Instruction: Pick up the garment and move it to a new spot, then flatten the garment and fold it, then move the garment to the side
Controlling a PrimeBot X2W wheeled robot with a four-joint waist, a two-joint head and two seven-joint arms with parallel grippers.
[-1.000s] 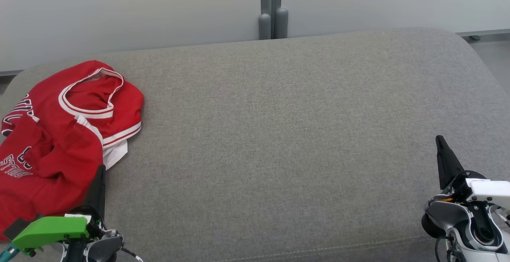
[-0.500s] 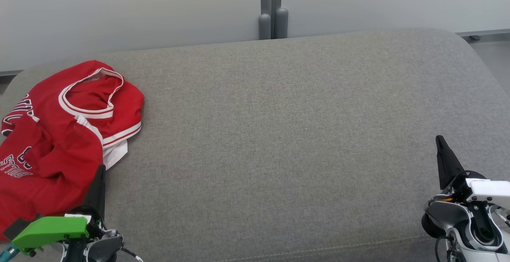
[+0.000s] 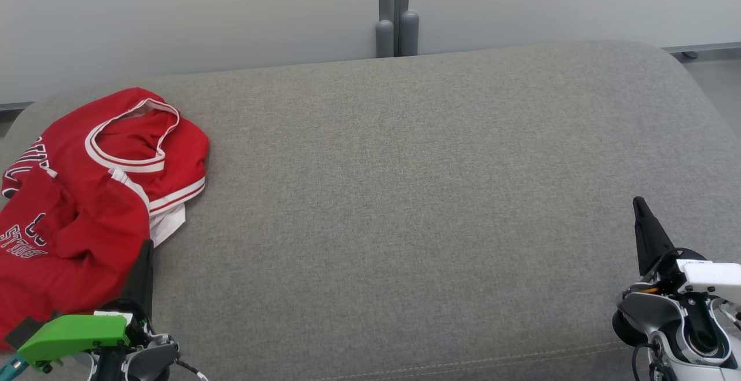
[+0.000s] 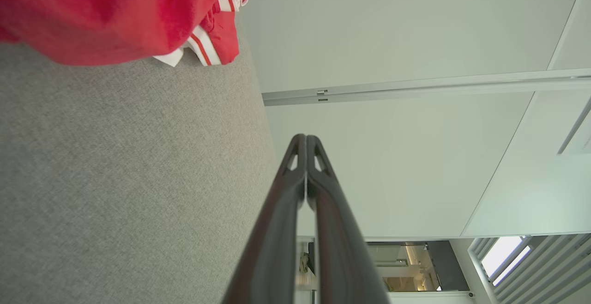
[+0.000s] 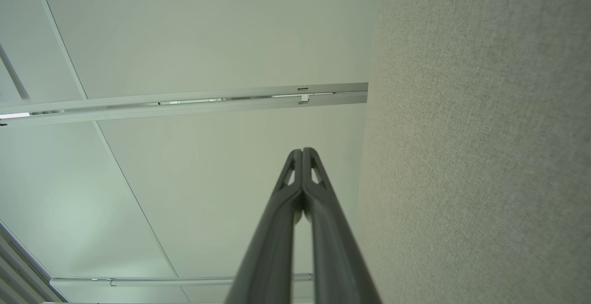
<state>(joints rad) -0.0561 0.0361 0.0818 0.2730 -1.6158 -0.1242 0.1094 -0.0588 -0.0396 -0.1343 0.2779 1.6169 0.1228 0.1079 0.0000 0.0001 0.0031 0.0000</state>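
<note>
grey fabric couch (image 3: 405, 196) | pale wall panels (image 3: 173, 16) | grey post (image 3: 395, 10)

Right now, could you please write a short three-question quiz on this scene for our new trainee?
1. True or false: the left gripper is shut and holds nothing.
2. Where on the grey cushion does the crumpled red garment lie? A: the right end. B: the middle. C: the left end.
3. Fill in: the right gripper hovers with its jaws ____.

Key: 1 true; 2 C; 3 shut.
</note>
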